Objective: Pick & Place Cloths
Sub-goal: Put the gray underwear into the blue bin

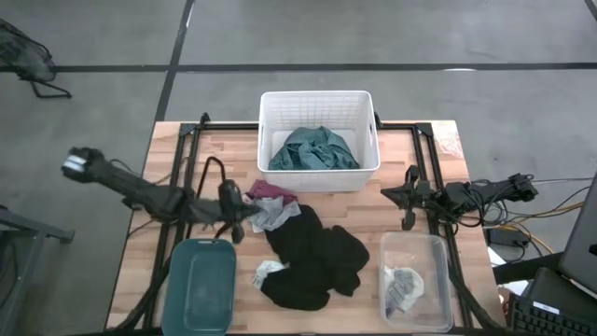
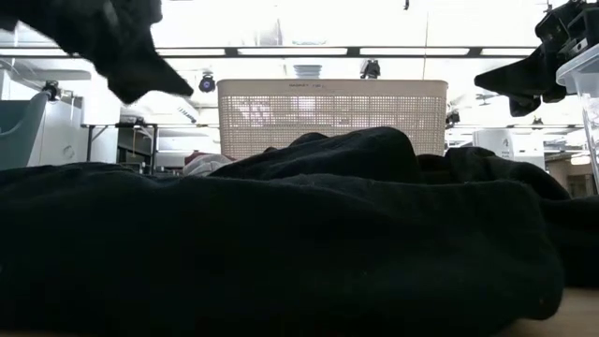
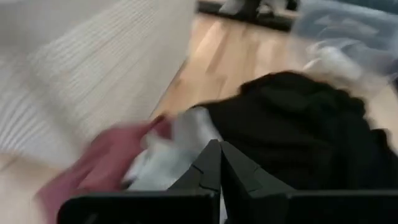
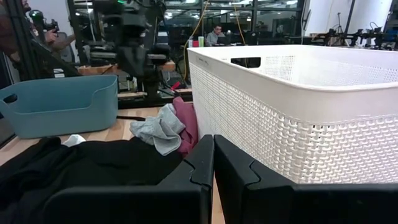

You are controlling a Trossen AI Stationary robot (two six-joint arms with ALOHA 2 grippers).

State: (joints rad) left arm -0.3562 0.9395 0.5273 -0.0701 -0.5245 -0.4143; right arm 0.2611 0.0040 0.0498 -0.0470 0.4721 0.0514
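The large black cloth [image 1: 312, 257] lies spread on the table's middle, and it fills the low view [image 2: 281, 234]. The maroon-pink piece [image 1: 269, 190] and the grey piece [image 1: 276, 215] lie bunched at its far-left edge, close to the white basket; both show in the right wrist view [image 4: 186, 121] [image 4: 158, 130]. A white striped sock [image 1: 270, 272] rests on the black cloth's left edge. The teal cloth [image 1: 313, 149] sits inside the basket. My left gripper [image 1: 234, 224] [image 3: 219, 152] is shut, raised just left of the grey piece. My right gripper [image 1: 405, 200] [image 4: 213, 149] is shut, right of the basket.
The white slatted basket [image 1: 319, 103] stands at the table's far middle. A teal tub [image 1: 201, 285] sits near-left. A clear plastic bin [image 1: 417, 250] near-right holds a small pale cloth. Bare wood shows between the black cloth and that bin. People are in the room beyond the table.
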